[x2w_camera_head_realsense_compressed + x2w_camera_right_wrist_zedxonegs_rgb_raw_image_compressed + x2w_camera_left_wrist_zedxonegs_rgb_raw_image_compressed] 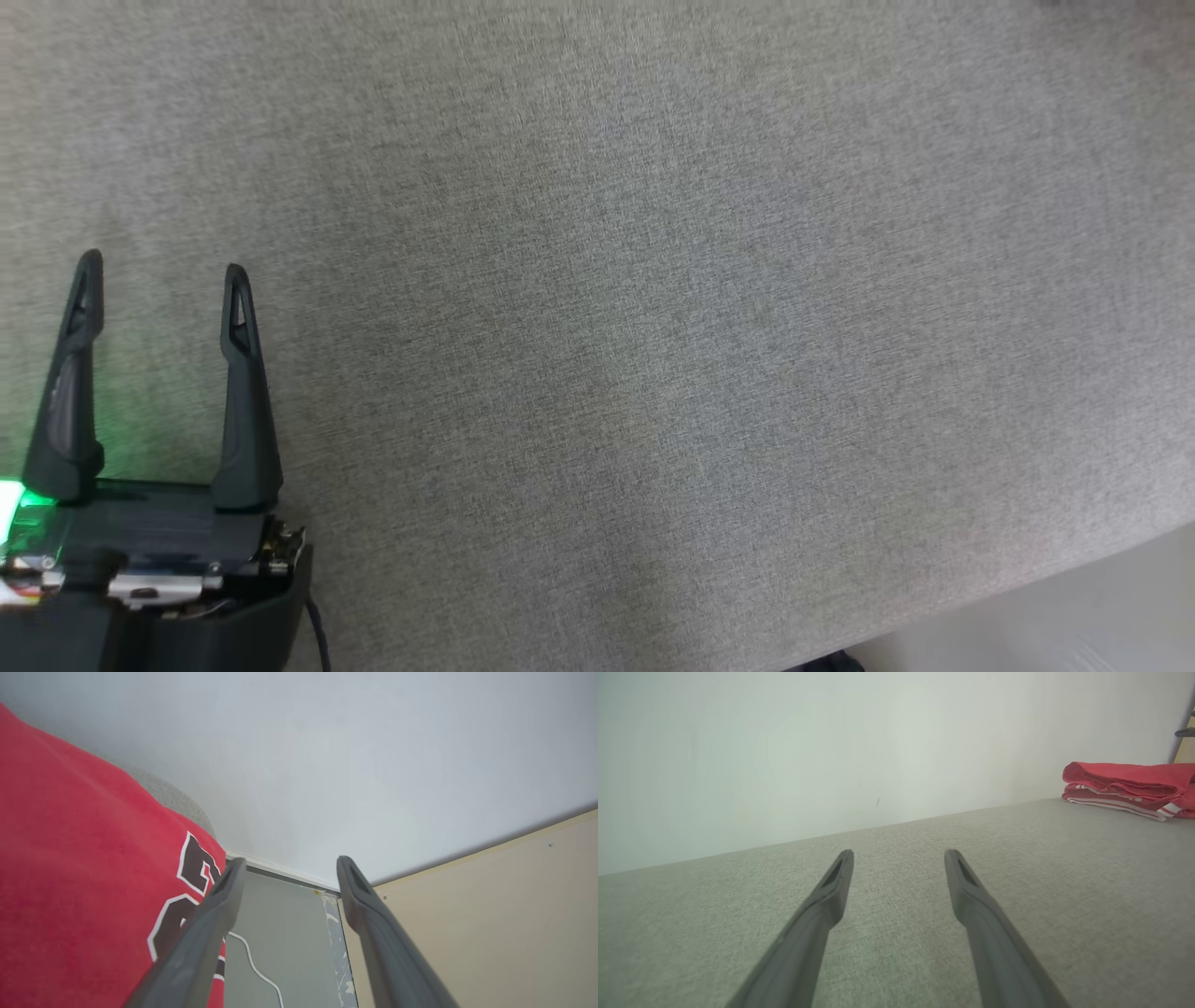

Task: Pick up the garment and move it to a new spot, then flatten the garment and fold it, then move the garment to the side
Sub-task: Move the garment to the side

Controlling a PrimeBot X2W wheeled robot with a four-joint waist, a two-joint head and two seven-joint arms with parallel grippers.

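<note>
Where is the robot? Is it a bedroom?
Maybe, some indoor room: a grey fabric surface like a bed or sofa, a plain white wall behind it, and a folded red garment on it.

My left gripper (pixel 163 264) sits at the lower left, its two long dark fingers (pixel 245 392) pointing up the view and standing well apart, with bare cloth between them. A green light (pixel 33 499) glows at the gripper's base, on its left side, and a thin dark cable (pixel 317 635) trails from its right side. Beneath the gripper a grey woven fabric surface (pixel 653 327) spreads wide. Its edge curves across the lower right corner, where pale floor (pixel 1074 607) shows.
</note>
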